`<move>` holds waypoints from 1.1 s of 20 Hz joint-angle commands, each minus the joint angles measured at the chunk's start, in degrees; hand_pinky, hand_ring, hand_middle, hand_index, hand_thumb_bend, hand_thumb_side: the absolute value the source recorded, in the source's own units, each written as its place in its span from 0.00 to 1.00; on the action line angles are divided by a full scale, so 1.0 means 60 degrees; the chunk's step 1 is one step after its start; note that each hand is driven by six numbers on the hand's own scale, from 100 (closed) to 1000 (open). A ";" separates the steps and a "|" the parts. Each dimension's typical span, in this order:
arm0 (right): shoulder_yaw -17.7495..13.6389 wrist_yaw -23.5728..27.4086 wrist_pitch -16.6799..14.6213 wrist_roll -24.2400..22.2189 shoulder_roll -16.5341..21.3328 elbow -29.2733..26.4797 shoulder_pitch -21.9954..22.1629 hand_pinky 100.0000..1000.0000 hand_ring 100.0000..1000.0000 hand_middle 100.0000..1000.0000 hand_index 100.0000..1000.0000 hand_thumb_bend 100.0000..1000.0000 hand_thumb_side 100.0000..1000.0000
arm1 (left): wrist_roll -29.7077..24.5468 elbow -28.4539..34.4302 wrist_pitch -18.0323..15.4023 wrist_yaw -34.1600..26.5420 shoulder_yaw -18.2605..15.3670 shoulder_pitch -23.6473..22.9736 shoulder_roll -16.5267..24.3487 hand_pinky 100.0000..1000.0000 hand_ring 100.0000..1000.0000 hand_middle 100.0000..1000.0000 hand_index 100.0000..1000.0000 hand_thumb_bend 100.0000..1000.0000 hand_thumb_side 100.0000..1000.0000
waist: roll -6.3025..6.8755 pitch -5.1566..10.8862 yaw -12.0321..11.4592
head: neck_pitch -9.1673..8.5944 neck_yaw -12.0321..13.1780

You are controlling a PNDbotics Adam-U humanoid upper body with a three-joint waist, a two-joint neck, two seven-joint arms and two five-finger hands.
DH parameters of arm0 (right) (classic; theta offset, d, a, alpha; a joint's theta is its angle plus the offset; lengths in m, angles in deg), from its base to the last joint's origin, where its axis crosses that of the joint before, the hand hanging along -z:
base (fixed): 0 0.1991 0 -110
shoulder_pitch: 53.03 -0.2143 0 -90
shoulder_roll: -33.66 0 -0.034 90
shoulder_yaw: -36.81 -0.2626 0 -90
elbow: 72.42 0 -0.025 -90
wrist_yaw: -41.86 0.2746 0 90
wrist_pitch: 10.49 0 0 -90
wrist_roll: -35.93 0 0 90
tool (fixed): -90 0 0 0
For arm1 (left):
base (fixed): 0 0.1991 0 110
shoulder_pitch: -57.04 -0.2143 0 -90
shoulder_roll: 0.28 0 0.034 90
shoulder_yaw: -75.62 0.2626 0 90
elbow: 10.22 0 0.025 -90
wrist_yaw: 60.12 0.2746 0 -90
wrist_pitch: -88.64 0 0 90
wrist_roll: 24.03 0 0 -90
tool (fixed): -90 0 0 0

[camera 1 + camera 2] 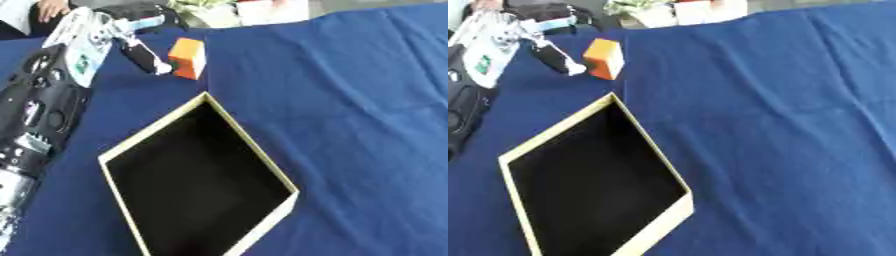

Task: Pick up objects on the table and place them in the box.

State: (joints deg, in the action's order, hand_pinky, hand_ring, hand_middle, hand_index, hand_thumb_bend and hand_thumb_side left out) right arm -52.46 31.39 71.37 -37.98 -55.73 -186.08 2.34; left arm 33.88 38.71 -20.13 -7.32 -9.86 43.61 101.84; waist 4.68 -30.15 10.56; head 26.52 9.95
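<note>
An orange block with a pale side stands on the blue cloth at the upper left. My left hand reaches in from the left side, and one straight black finger with a white tip touches or nearly touches the block's left side. Nothing is curled around the block. Below it lies an open box with cream walls and a dark, empty inside. My right hand shows in neither view.
My left forearm runs along the left edge beside the box. The blue tablecloth spreads wide to the right. Pale items sit beyond the table's far edge.
</note>
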 commanded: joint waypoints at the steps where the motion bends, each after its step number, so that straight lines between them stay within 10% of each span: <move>1: -0.0058 0.0100 0.0035 0.0082 0.0251 -0.0156 -0.0132 0.73 0.70 0.46 0.69 0.00 0.81 | -0.0141 0.0050 0.0025 0.0083 -0.0151 0.0230 0.0347 0.76 0.96 0.86 0.90 0.21 0.09 | -0.0013 0.0196 0.0030 | -0.0230 0.0062; 12: -0.0067 0.0201 0.0222 0.0112 0.0316 -0.0156 -0.0097 0.73 0.70 0.45 0.69 0.00 0.83 | 0.0195 0.0115 0.0018 -0.0197 -0.0158 0.0301 0.0357 0.70 0.91 0.81 0.86 0.19 0.13 | 0.0042 -0.0022 0.0093 | -0.0302 0.0156; 22: -0.0106 0.0172 0.0570 0.0348 0.0303 -0.0156 -0.0014 0.73 0.70 0.45 0.69 0.00 0.84 | -0.0111 0.0189 -0.0057 -0.0717 -0.0035 0.0322 0.0259 0.39 0.57 0.44 0.57 0.11 0.18 | 0.0031 0.0007 0.0067 | -0.0187 0.0084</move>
State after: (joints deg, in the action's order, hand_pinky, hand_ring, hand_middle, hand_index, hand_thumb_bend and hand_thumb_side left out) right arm -52.51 32.23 74.44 -36.11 -55.30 -186.08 2.70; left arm 33.38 38.68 -20.40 -11.22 -10.16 44.15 102.11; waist 5.18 -31.75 10.96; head 25.41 10.45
